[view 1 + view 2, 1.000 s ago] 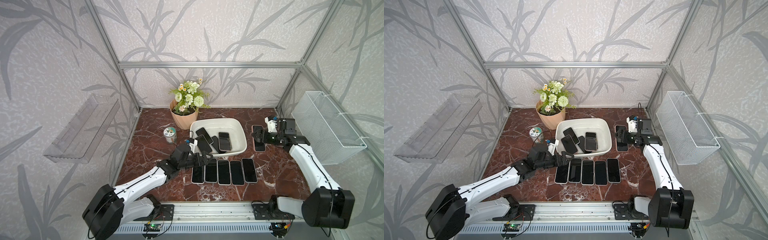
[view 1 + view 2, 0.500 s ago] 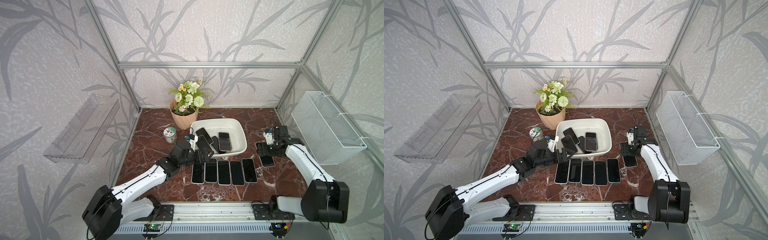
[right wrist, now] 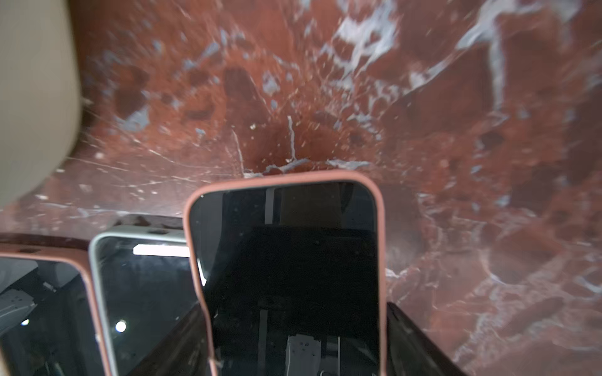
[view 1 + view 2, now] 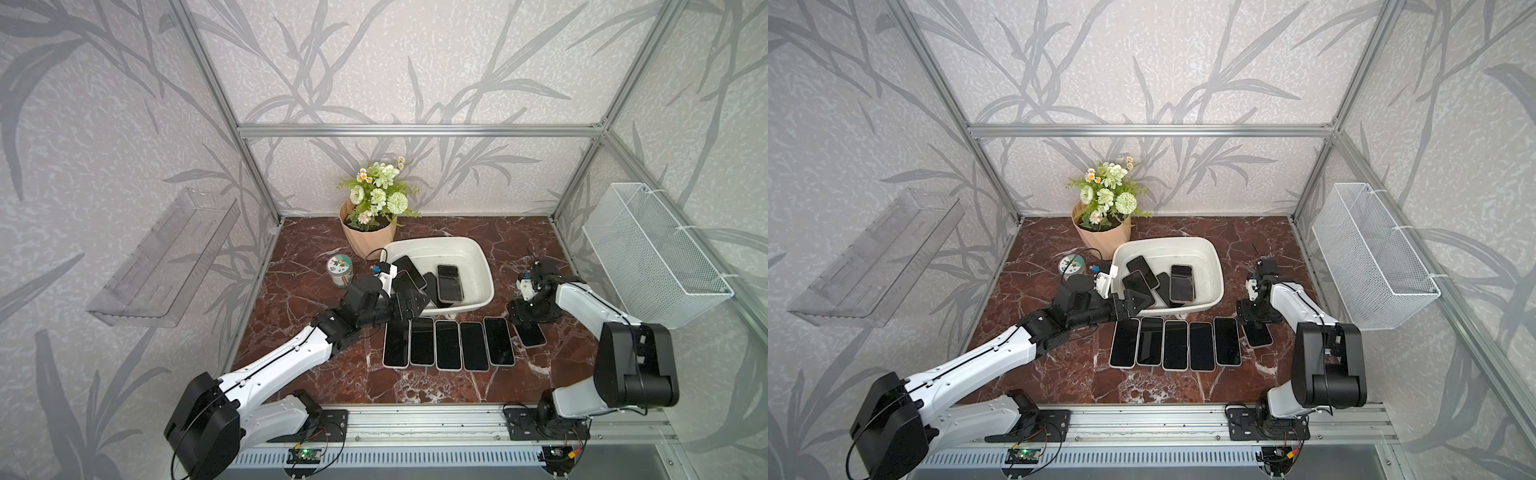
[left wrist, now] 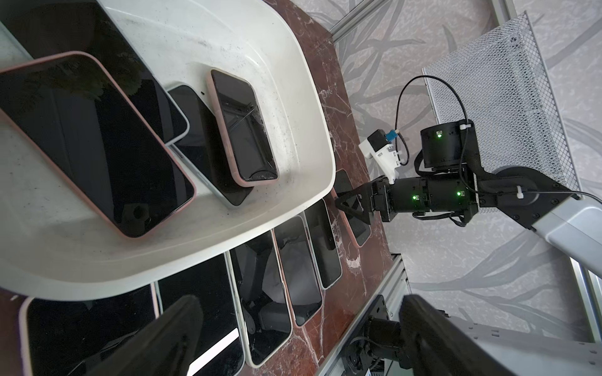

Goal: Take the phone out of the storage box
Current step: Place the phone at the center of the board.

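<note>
Red marble tabletop [image 4: 316,249]: left gripper [image 4: 410,304], jaws apart, hovers at the storage box's [image 4: 484,266] seven o'clock corner; right gripper [image 4: 524,321], at four o'clock, clamps a pink-cased phone [image 3: 286,260].

Left arm [image 4: 286,361] stretched low and forward, left gripper [image 4: 411,305] held level, jaws spread wide, right arm [image 4: 582,299] folded at the elbow, wrist bent down, right gripper [image 4: 524,318] pointing downward, jaws clamped on the long edges of a pink-cased phone [image 3: 286,260] reaching out beyond its fingertips.
</note>
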Robot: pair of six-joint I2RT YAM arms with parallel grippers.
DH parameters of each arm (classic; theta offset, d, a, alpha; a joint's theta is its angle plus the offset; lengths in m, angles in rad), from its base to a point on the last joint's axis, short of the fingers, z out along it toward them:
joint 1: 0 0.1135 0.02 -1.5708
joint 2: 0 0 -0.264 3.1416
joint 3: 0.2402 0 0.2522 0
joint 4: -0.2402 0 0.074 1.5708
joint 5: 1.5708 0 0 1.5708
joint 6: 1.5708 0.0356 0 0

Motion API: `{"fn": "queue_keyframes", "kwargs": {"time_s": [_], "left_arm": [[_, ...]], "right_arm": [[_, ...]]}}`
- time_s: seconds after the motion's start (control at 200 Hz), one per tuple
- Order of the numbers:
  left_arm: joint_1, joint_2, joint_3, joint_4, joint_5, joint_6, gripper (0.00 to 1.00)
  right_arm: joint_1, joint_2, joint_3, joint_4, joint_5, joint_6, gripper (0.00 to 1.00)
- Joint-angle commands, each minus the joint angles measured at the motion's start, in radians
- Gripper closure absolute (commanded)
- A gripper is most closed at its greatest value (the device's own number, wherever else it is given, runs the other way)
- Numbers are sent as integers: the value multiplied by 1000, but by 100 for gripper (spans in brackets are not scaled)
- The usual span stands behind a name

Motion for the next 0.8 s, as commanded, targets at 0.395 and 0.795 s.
{"fn": "queue_keyframes", "kwargs": {"time_s": [0.395, 0.795], "left_arm": [[19, -30, 36, -54, -21, 32, 0], [30, -50, 14, -59, -27, 28, 0]], "right_arm": [[4, 103, 57, -11, 33, 12, 33], [14, 139, 77, -22, -27, 42, 1]]}}
